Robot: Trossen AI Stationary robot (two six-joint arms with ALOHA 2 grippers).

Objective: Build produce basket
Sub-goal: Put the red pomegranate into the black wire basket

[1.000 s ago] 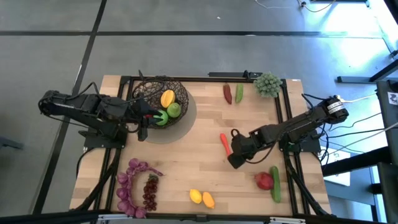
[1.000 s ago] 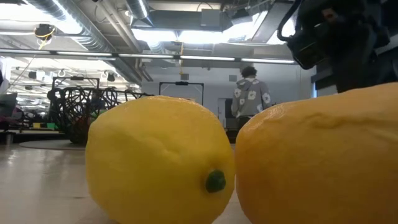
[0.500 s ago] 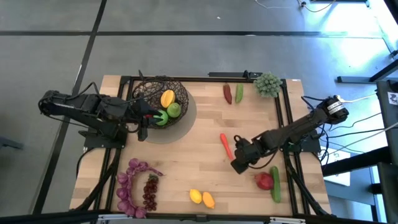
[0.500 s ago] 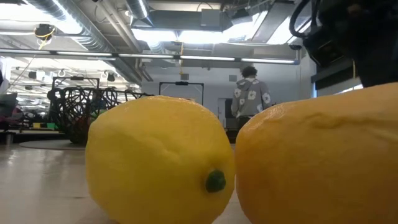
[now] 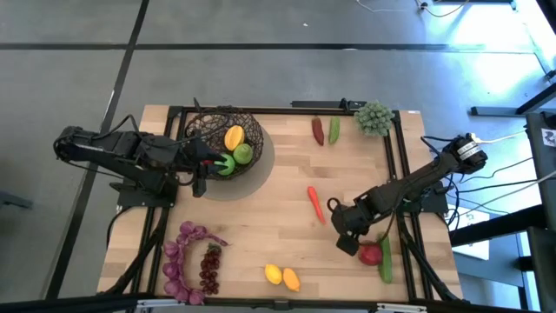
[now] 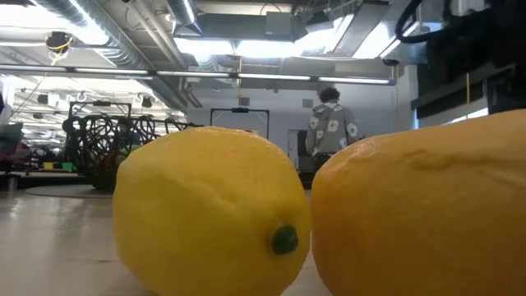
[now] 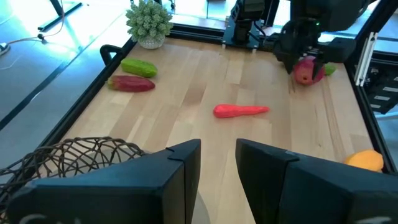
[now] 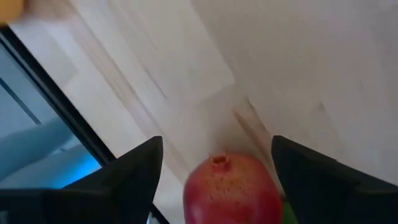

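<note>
The wire basket [image 5: 208, 130] stands at the far left of the table and holds a mango [image 5: 234, 136], a green apple [image 5: 243, 154] and a green pepper [image 5: 226, 165]. My left gripper [image 7: 217, 149] hangs open at the basket's near side, with nothing between its fingers. My right gripper [image 8: 217, 168] is open and points steeply down just left of the red pomegranate [image 8: 231, 190], not yet around it and without touching. The pomegranate [image 5: 370, 253] rests on the table by the cucumber [image 5: 384, 259], near the right edge.
An orange-red carrot [image 5: 314, 203] lies mid-table. A red pepper [image 5: 318, 130], a green one [image 5: 334, 130] and a pale-green bushy clump [image 5: 373, 117] sit at the far edge. Purple grapes [image 5: 187, 261] and two lemons [image 5: 282, 276] lie near the front edge. A person [image 6: 330, 123] stands far behind.
My right gripper has moved from beside the carrot toward the table's near right corner, arriving just left of the pomegranate, and has rolled about its own axis on the way. Nothing on the table has shifted.
</note>
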